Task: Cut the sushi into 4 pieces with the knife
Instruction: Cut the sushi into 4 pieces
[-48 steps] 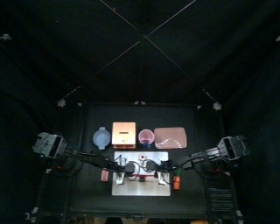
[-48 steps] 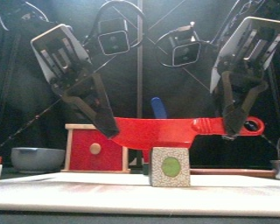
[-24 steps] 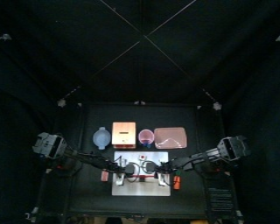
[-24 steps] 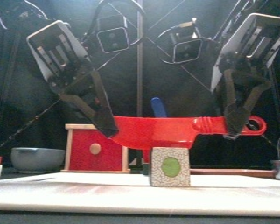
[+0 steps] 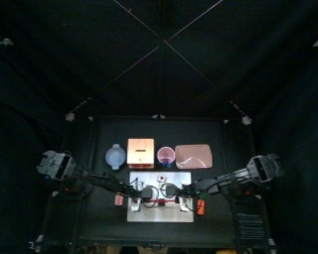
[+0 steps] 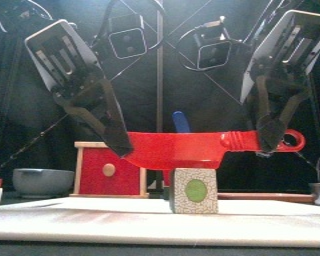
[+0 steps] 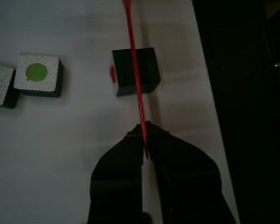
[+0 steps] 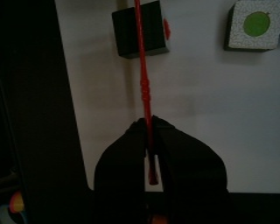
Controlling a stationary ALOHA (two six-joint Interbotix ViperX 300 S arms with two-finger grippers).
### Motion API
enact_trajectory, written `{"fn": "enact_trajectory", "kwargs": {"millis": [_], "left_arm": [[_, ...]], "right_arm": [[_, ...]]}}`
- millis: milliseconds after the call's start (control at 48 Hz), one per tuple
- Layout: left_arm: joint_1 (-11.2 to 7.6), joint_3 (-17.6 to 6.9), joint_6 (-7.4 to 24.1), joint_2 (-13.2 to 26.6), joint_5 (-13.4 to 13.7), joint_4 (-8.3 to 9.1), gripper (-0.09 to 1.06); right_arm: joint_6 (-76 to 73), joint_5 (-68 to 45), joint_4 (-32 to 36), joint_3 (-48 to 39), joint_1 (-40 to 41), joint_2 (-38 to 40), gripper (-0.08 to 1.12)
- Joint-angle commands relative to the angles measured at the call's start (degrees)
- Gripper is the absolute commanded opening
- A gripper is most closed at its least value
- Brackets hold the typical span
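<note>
The sushi block [image 6: 194, 190] stands on the white cutting board [image 6: 69, 222], about midway between the board's left and right edges. Its near end face is speckled white with a green centre. In the wrist views its wrap is near black, and a red spot shows on one side.

The red knife [image 6: 190, 150] lies level right over the block, running left to right, with its ringed handle at the right. Its lower edge sits at the block's top, but I cannot tell whether it touches. From the wrists it shows edge-on as a thin red line across the middle of the block.

The left gripper [image 6: 123, 150] comes down from the upper left, its jaws pinched together on the blade's tip. The right gripper [image 6: 268, 148] comes down from the upper right, jaws closed tight on the handle just left of the ring. The knife hangs between the two.

Two loose sushi pieces lie on the board beside the block and apart from it. One has a green centre [image 7: 38, 74] and one a red centre [image 7: 0, 84]. Whether they lie nearer or farther than the knife I cannot tell.

Behind the red blade a blue knife [image 6: 180, 121] sticks up. Farther back stand the wooden box [image 6: 109, 168] with its red drawer front and, left of it, the blue-grey bowl [image 6: 43, 181]. The pink tray [image 5: 193, 155] lies to the far right.
</note>
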State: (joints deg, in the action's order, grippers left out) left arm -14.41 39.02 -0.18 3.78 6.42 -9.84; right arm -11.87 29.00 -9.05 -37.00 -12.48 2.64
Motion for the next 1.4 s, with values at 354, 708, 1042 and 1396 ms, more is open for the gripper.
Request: {"fn": "enact_trajectory", "kwargs": {"millis": [354, 708, 1042, 1396], "left_arm": [[-1.05, -0.62, 0.00, -0.18, 0.44, -0.53, 0.43], [-1.14, -0.88, 0.00, -0.18, 0.62, -0.44, 0.43], [-0.97, -0.97, 0.09, 0.62, 0.62, -0.35, 0.43], [-0.97, -0.79, 0.09, 0.79, 0.62, -0.35, 0.43]], "right_arm": [[-0.18, 0.26, 0.09, 0.44, -0.26, 0.79, 0.31], [-0.18, 0.18, 0.88, 0.44, -0.26, 0.79, 0.31], [-0.18, 0.18, 3.08, 0.62, 0.18, 0.79, 0.31], [-0.18, 0.18, 2.72, 0.62, 0.09, 0.79, 0.31]]}}
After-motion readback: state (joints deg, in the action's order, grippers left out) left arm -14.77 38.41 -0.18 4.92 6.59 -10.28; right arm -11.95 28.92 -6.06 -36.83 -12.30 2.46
